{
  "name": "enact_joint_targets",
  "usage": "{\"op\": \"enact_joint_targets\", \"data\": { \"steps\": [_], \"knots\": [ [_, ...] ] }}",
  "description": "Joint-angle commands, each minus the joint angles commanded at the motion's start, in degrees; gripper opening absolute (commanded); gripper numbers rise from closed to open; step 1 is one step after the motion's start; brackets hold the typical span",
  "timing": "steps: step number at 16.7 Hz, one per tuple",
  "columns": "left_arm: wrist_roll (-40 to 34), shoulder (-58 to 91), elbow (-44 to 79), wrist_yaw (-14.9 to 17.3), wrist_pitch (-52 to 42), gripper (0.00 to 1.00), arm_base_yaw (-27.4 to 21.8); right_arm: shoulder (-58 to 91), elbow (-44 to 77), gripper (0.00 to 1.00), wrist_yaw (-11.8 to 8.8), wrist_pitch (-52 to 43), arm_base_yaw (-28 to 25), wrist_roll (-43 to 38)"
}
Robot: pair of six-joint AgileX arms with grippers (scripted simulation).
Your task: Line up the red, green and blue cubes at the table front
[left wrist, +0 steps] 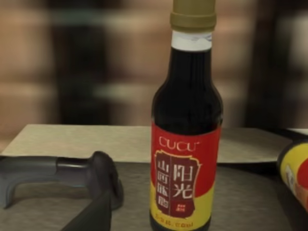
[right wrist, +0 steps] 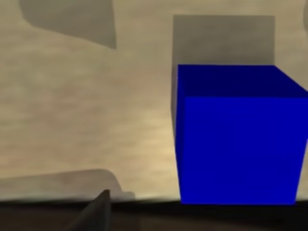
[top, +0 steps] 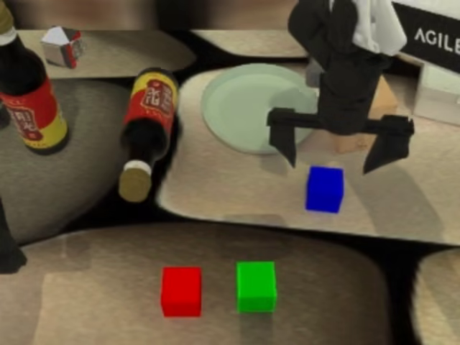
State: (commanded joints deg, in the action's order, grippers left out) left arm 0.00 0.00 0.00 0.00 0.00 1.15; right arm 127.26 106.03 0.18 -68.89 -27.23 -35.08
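The red cube (top: 181,291) and the green cube (top: 256,286) sit side by side, a small gap between them, on the beige-brown table front (top: 100,287). The blue cube (top: 324,189) rests farther back on the paler cream patch, right of centre. My right gripper (top: 334,154) hangs open just above and slightly behind it, fingers spread wider than the cube and not touching it. The right wrist view shows the blue cube (right wrist: 238,134) close up, with one dark fingertip (right wrist: 102,209) beside it. My left arm (top: 7,248) is parked at the table's left edge.
A soy sauce bottle (top: 29,100) stands at the far left and another (top: 147,129) lies on its side. A pale green plate (top: 244,108), a tan cardboard box (top: 381,100) and a small faceted block (top: 63,47) occupy the back. A grey handle-like object (left wrist: 57,175) shows beside the standing bottle (left wrist: 186,144).
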Motion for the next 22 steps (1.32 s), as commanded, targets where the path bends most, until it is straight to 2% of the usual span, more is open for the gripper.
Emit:
{"op": "enact_joint_targets", "data": {
  "steps": [6, 11, 22],
  "knots": [
    [0.0, 0.0, 0.0, 0.0, 0.0, 1.00, 0.0, 3.7, -8.4, 1.00, 0.0, 12.7, -0.2, -0.2],
    [0.0, 0.0, 0.0, 0.0, 0.0, 1.00, 0.0, 4.5, -9.8, 1.00, 0.1, 14.4, -0.3, -0.3],
    [0.0, 0.0, 0.0, 0.0, 0.0, 1.00, 0.0, 4.5, -9.8, 0.17, 0.1, 14.4, -0.3, -0.3]
  ]
}}
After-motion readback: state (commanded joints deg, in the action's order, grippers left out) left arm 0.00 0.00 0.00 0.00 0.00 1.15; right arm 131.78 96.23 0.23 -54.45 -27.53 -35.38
